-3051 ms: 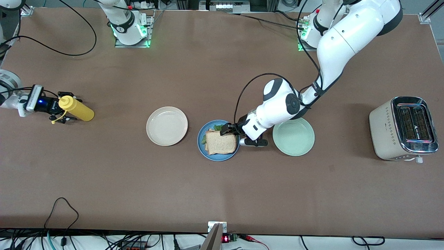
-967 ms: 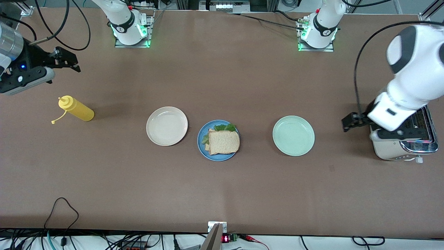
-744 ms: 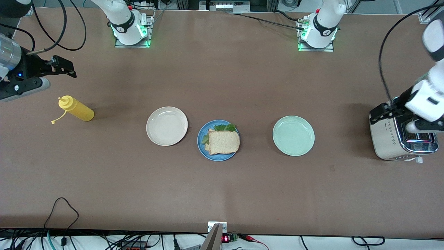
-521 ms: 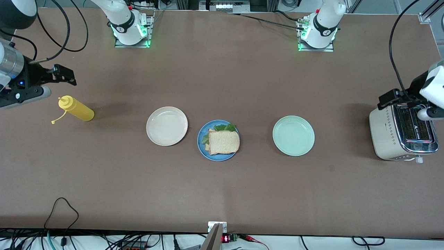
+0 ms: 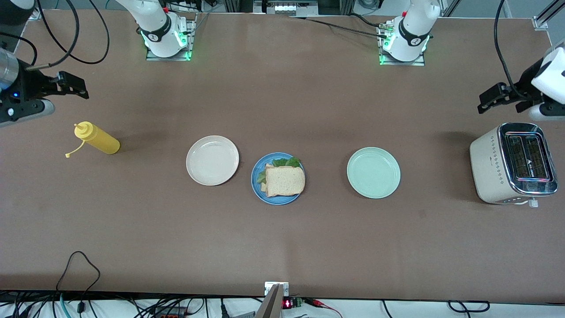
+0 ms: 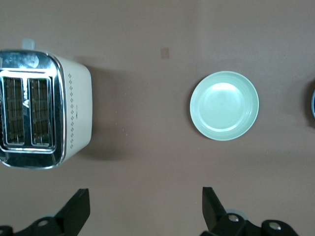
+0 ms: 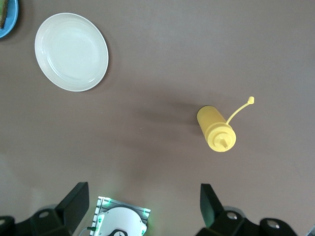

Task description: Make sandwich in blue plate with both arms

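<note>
The sandwich (image 5: 284,180), a tan toast slice on top with green lettuce showing at its edge, lies on the blue plate (image 5: 256,179) at the table's middle. The plate's edge also shows in the right wrist view (image 7: 9,19). My left gripper (image 5: 484,102) is open and empty, up over the bare table beside the toaster; its wrist view shows it open (image 6: 145,196). My right gripper (image 5: 75,86) is open and empty, up over the table near the mustard bottle; its wrist view shows it open too (image 7: 143,191).
A cream plate (image 5: 212,160) sits beside the blue plate toward the right arm's end, a pale green plate (image 5: 373,172) toward the left arm's end. A yellow mustard bottle (image 5: 96,139) lies near the right arm's end. A toaster (image 5: 512,163) stands at the left arm's end.
My left gripper left the sandwich and swung out past the toaster. My right gripper let go of the mustard bottle and rose away. The sandwich and the bottle stayed put.
</note>
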You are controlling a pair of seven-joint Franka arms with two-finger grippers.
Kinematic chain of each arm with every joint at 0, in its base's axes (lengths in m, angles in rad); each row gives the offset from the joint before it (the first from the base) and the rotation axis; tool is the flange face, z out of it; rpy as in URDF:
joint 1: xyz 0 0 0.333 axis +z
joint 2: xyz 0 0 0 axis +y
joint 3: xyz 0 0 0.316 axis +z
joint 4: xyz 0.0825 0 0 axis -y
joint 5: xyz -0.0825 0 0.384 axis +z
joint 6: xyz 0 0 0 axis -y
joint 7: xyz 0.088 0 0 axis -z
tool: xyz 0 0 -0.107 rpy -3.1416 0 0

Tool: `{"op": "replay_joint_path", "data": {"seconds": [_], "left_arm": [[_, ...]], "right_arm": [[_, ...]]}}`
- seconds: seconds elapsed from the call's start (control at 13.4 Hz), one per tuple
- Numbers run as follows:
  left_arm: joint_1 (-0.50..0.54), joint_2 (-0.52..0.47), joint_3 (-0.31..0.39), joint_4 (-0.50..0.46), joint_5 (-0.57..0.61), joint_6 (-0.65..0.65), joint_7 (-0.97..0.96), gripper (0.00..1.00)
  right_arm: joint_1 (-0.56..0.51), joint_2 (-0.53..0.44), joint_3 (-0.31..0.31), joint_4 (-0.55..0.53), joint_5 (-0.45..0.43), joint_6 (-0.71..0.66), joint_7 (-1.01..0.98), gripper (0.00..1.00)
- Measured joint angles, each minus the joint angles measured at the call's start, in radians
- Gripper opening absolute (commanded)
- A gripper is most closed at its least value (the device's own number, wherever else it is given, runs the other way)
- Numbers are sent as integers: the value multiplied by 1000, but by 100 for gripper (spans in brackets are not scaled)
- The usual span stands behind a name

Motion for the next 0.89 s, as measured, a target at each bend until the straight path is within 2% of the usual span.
{"op": "replay_joint_path", "data": {"seconds": [0.22, 0.89], "left_arm": [[0, -31, -9, -41, 0, 4, 0, 100], [-1, -31, -29, -51, 0, 7, 0, 100]], "right_arm": [[2, -4, 2, -1, 0, -2, 51, 100], [0, -3, 0, -4, 0, 40, 86, 100]]}}
